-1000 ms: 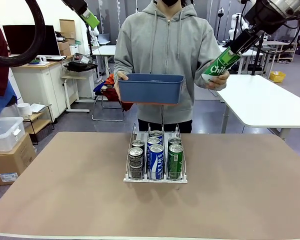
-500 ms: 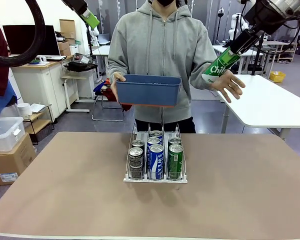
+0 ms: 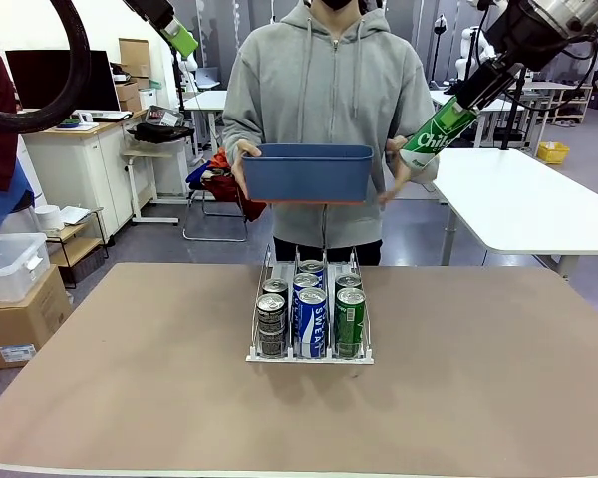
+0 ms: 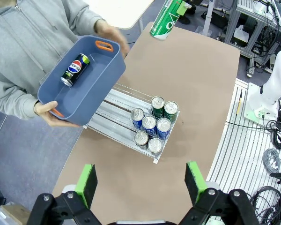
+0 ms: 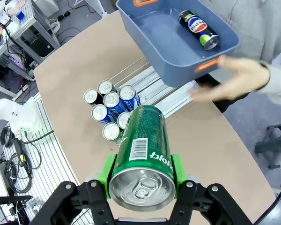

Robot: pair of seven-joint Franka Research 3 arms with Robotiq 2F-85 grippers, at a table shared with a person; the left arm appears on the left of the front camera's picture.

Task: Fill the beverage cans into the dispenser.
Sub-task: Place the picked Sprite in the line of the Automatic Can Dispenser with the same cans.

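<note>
High at the right, my right gripper point(image 3: 460, 104) is shut on a green can point(image 3: 435, 131), tilted bottom-down; the right wrist view shows its silver top point(image 5: 141, 187) between the green pads point(image 5: 107, 174). The clear dispenser point(image 3: 309, 358) stands mid-table with several cans in it: dark grey point(image 3: 271, 323) left, blue point(image 3: 311, 320) middle, green point(image 3: 350, 319) right. My left gripper point(image 4: 141, 183) hangs open and empty high above the table. One dark can point(image 4: 75, 69) lies in the blue tub point(image 3: 307, 173) that the person holds above the dispenser's far end.
The person stands at the far edge with one hand on the tub and the other just beside it. The brown tabletop point(image 3: 498, 368) is bare around the dispenser. A white table point(image 3: 523, 199) stands behind at the right, and boxes point(image 3: 20, 299) sit at the left.
The person's hand left the green can's lower end and went back to the tub's right side. The can stays in my right gripper. Neither arm has moved noticeably.
</note>
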